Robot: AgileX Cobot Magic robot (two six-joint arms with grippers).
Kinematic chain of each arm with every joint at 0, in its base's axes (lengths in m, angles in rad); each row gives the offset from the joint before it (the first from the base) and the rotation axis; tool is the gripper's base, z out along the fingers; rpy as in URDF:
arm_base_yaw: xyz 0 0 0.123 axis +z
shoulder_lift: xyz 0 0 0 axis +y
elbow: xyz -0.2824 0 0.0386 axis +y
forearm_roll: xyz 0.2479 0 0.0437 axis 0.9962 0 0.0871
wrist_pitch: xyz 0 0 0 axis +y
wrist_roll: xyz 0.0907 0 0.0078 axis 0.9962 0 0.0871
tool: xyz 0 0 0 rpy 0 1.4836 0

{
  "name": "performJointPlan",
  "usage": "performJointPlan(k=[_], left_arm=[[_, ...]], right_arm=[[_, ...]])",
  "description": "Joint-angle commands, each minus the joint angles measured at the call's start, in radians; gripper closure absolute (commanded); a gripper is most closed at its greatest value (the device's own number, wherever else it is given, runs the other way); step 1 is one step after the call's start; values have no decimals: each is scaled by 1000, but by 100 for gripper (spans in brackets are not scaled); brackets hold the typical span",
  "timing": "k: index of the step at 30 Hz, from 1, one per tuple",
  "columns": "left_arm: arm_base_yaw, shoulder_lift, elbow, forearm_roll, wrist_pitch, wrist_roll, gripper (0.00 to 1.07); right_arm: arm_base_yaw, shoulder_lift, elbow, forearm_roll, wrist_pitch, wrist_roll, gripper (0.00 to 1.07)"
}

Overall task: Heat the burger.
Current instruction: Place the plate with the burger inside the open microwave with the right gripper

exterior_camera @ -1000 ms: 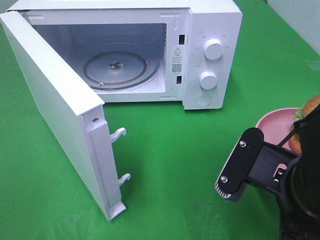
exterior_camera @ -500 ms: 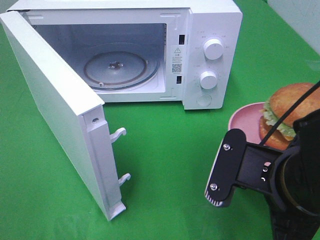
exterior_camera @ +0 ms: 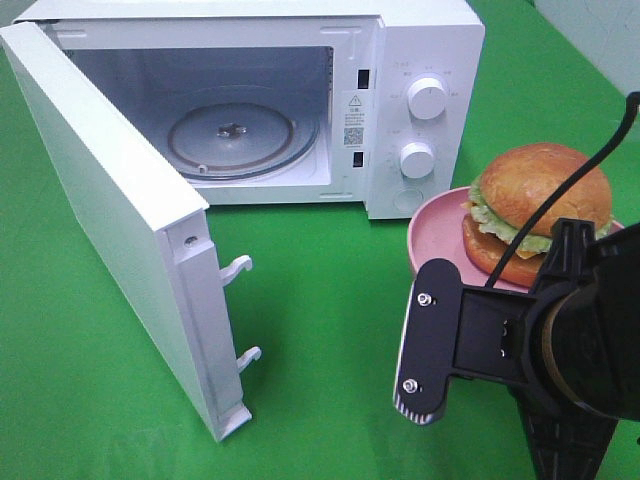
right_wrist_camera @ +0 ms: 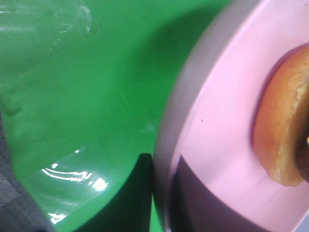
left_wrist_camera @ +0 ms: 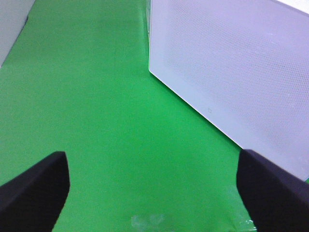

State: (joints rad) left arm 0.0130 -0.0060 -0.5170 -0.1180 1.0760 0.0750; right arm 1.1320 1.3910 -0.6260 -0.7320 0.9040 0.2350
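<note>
Burger (exterior_camera: 540, 200) glossy, lettuce+cheese showing, on pink plate (exterior_camera: 432, 238); R hand (right_wrist_camera: 155, 193) pinches rim, L hand (left_wrist_camera: 153, 193) wide.

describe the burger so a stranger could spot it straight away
Find the white microwave with its door open. Near its knobs is a round pink plate. The burger rests on it: golden-brown buns, green lettuce, the only food in view.

Bare green cloth (exterior_camera: 330, 300) between swung-out microwave door (exterior_camera: 100, 190) and burger (exterior_camera: 540, 190) on pink plate (exterior_camera: 432, 235), straight to open cavity (exterior_camera: 200, 75).
</note>
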Motion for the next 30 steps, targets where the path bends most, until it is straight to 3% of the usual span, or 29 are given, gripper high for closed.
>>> performJointPlan(k=[1,28,30], left_arm=[[2,-15,1,-7,-7,1,18],[2,-15,1,-7,-7,1,18],[2,-15,1,-7,-7,1,18]], right_arm=[[0,-7,0,-79,-3,-42,106],[-3,-7,0,-148,-207,-352,105],[-41,-7,0,-143,-265,-402,105]])
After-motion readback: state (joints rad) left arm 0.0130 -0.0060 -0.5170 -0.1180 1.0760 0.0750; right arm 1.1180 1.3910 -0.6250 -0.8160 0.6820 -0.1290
